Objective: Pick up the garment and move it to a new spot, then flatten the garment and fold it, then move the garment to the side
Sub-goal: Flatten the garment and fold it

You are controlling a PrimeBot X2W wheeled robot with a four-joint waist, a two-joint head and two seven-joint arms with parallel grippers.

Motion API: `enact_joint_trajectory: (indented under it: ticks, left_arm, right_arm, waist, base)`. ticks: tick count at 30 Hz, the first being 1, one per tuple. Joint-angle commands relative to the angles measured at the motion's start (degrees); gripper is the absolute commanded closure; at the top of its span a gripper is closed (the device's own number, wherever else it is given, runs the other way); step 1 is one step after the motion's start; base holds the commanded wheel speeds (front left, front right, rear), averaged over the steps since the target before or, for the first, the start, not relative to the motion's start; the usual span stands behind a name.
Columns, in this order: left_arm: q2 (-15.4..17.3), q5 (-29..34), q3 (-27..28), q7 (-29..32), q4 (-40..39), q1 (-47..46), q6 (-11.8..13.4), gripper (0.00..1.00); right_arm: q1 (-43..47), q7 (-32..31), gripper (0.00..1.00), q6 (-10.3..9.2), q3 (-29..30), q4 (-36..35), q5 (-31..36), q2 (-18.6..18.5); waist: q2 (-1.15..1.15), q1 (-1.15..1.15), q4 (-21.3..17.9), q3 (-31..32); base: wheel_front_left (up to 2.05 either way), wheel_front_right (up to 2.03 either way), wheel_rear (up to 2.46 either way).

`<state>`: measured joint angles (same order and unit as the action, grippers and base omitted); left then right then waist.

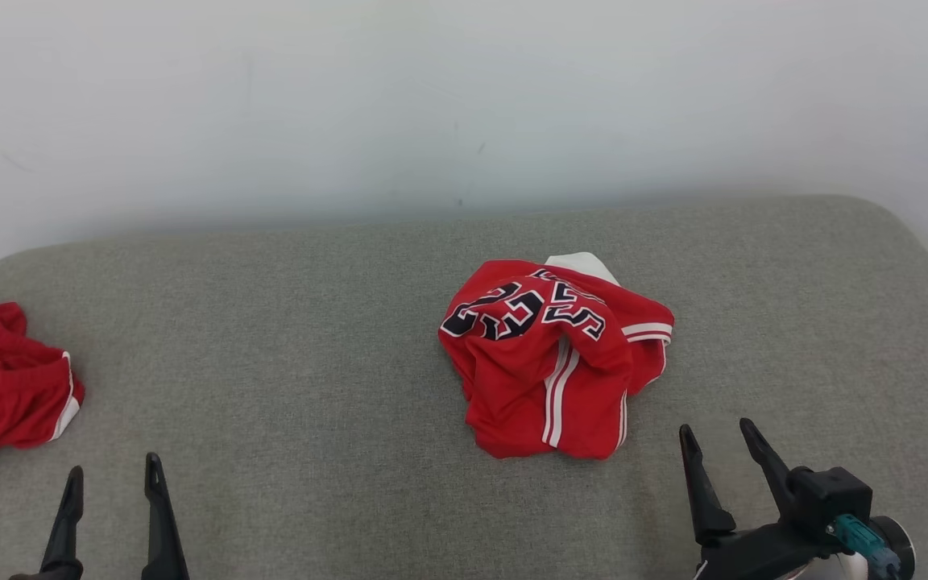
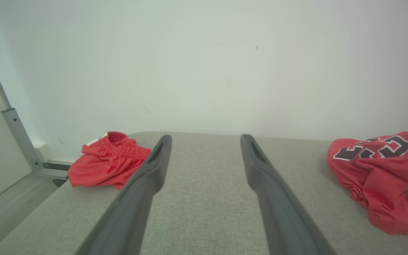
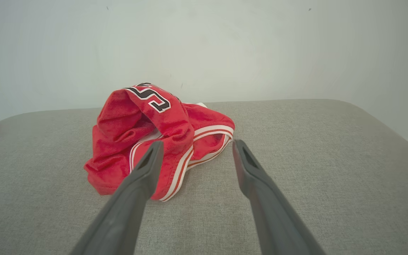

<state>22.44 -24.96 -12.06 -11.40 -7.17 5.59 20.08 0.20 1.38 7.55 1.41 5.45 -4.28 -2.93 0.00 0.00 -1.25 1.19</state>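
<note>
**Item 1: jersey** (image 1: 554,358). Red, with white-striped trim and dark numerals. It lies crumpled in a heap on the grey cushion (image 1: 311,322), a little right of the middle. A white scrap of lining shows at its far edge. I see no clean long axis. The heap runs slightly longer from the numerals at the far side to the striped hem at the near side.

**Item 2: right pincer** (image 1: 715,427). Fingers spread wide, nothing between them. It sits just beside the jersey's near right corner and apart from the cloth. From its wrist camera the heap lies ahead and to the left of the fingers, striped hem nearest.

**Item 3: left pincer** (image 1: 113,466). Fingers likewise spread and empty, low at the near left, well apart from the jersey.

**Item 4: red shorts** (image 1: 5,379). Bunched at the cushion's left edge, nearer the left pincer. I take them to be no part of this job.

**Operator's note.** I judge the first pick not yet begun. The right arm is plainly the nearer one. Its reach would go forward and leftward to the striped hem, and loose folds there may slip from a shallow pinch.
</note>
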Motion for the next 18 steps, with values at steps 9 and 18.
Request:
enact_joint_trajectory:
  ticks: [9,18]
  left_arm:
    - [-1.29,0.57,-2.15,-1.14,2.51,-3.81,-1.52,0.00]
    - [-2.63,0.94,-3.99,-1.71,4.05,-6.31,-2.44,0.00]
  right_arm:
    - [-7.47,1.21,0.00,-0.13,-1.61,11.74,1.57,0.10]
    - [-16.35,3.54,0.00,-0.13,-0.86,28.41,3.19,0.10]
  waist:
    - [0.00,0.00,2.99,-1.34]
    - [0.00,0.00,6.76,-3.38]
  base:
    - [0.00,0.00,0.00]
    - [0.00,0.00,0.00]
